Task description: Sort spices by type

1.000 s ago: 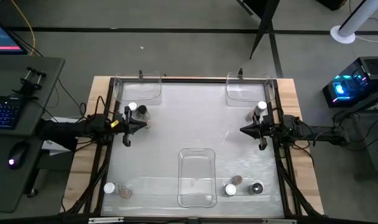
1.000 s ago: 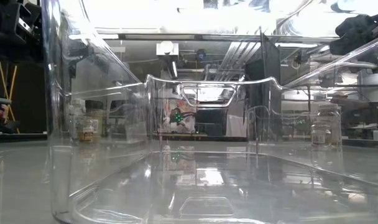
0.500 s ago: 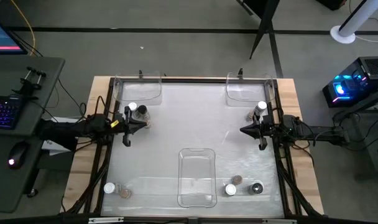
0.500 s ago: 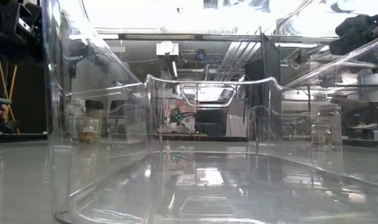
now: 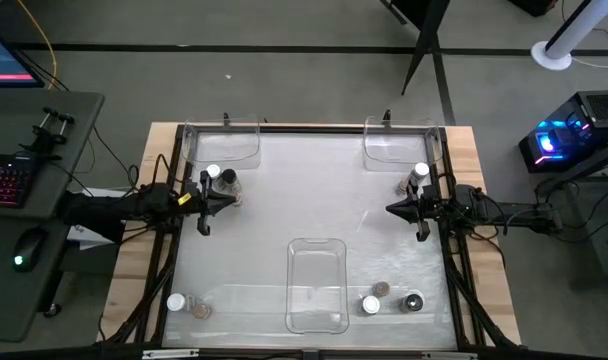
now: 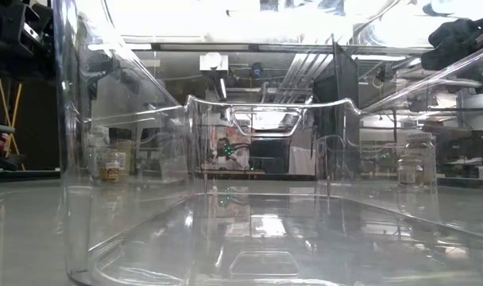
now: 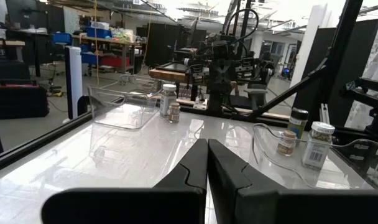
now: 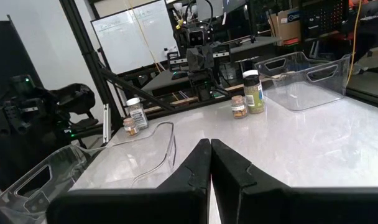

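Both grippers sit idle and empty: my left gripper point(image 5: 206, 200) has its fingers pressed together at the table's left edge, and my right gripper point(image 5: 392, 209) is closed the same way at the right edge, each pointing inward over bare surface.

Closest to the left gripper are three jars, a white-capped jar, with a small tan-capped jar and a dark-capped jar point(image 5: 228, 182) touching or nearly touching it, just beyond the fingertips toward the far side. Near the right gripper stands another white-capped jar point(image 5: 421, 171) with a second, darker jar point(image 5: 414, 185) tucked against it. Along the near edge, a white cap point(image 5: 175, 301) and a tan cap point(image 5: 197, 311) sit at the left corner; right of the middle tray are a white cap point(image 5: 370, 304), a tan cap point(image 5: 382, 289) and a black cap point(image 5: 412, 302).

I judge these jars light, rigid and smooth-walled, so they should tip or skid easily if nudged. I would take each across the body just below the cap, fingers opened wider than the jar first. The paired jars are the risk: closing on one may knock its neighbour.

Three clear trays wait empty: one at the far left point(image 5: 224, 145), one at the far right point(image 5: 399, 141), one at the near centre point(image 5: 317, 285). The table point(image 5: 314, 190) looks glossy, so I expect sliding.
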